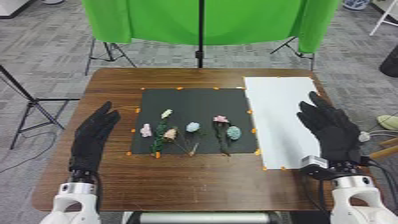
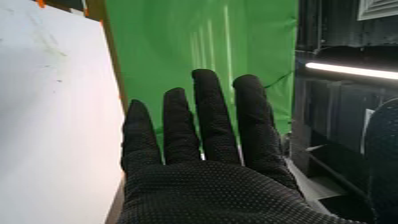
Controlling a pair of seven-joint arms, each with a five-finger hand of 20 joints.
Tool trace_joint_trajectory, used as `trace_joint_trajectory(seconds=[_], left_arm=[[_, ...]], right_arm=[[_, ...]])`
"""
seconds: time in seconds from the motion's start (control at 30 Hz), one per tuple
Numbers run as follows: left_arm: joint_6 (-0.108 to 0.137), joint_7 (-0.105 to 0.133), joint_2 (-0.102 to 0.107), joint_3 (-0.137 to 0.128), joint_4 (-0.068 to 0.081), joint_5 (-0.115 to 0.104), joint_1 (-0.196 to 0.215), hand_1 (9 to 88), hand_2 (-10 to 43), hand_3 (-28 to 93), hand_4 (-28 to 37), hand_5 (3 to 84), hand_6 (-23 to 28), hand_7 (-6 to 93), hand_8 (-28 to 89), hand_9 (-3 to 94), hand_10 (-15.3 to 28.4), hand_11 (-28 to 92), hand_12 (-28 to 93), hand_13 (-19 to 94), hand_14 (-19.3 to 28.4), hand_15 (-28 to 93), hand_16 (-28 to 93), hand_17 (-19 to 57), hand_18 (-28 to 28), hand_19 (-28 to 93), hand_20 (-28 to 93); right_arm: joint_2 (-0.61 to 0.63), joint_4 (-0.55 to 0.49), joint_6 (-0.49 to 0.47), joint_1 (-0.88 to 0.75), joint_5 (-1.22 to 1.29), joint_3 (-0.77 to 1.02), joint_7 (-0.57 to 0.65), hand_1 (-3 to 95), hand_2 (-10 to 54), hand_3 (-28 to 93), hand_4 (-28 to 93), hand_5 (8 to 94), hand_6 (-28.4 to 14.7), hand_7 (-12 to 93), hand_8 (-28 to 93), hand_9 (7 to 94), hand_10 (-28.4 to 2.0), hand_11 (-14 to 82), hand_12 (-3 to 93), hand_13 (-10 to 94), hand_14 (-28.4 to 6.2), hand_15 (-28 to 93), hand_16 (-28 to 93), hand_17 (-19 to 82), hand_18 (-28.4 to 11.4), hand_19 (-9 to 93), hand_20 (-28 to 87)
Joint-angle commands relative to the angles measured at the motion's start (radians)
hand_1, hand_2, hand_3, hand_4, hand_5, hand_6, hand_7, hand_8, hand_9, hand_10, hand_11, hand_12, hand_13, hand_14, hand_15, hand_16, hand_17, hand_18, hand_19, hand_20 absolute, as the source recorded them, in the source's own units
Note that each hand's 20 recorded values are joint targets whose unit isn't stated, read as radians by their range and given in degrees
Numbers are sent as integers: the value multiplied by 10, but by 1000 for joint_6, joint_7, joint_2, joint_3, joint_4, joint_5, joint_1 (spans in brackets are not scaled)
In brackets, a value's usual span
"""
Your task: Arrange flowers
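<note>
In the head view, my left hand point(image 1: 91, 136) is over the table's left side, left of the black mat, fingers straight and holding nothing. My right hand point(image 1: 330, 131) is open at the right edge of the white sheet; its glove point(image 2: 209, 187) has straight fingers in the right wrist view. On the mat lie a pink flower point(image 1: 146, 130), a white flower point(image 1: 166, 114) with green leaves below it, a peach flower point(image 1: 171, 134), a pale blue flower point(image 1: 193, 127), a pink flower with a dark stem point(image 1: 220, 119) and a blue-green flower point(image 1: 234, 133).
The black mat point(image 1: 191, 102) lies mid-table with orange tape bits around it. Right of it is the white sheet point(image 1: 277, 100) on the brown table point(image 1: 204, 185). Beyond the table's far edge stand a green screen point(image 1: 160, 20) and black stands.
</note>
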Motion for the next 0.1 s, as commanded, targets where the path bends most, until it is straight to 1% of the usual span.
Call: trace_joint_trajectory(seconds=[0.03,0.07,0.1], left_arm=[[-7,13,-3,-8,-3,4,10,214,-39,674,-219,421,27,71,-50,409,120,111,129,308,151,79,36,49,120,12,187],[-6,14,-4,-5,-1,1,6,213,-40,675,-218,421,27,71,-50,409,120,111,129,308,150,79,35,49,120,12,187],[-6,21,-3,-3,0,0,4,213,-40,675,-218,421,27,71,-50,409,120,111,129,309,150,80,35,50,119,12,187]], right_arm=[[6,-10,-12,-1,-1,-2,-7,28,37,748,-179,389,13,60,-66,434,-124,52,124,280,-82,97,56,157,-113,7,244],[7,-9,-12,2,2,0,-7,29,37,747,-179,390,13,62,-65,436,-124,52,125,282,-82,99,55,158,-113,7,244],[8,-8,-11,6,6,0,-5,29,37,747,-179,392,13,63,-66,438,-126,52,125,283,-82,101,54,159,-114,7,244]])
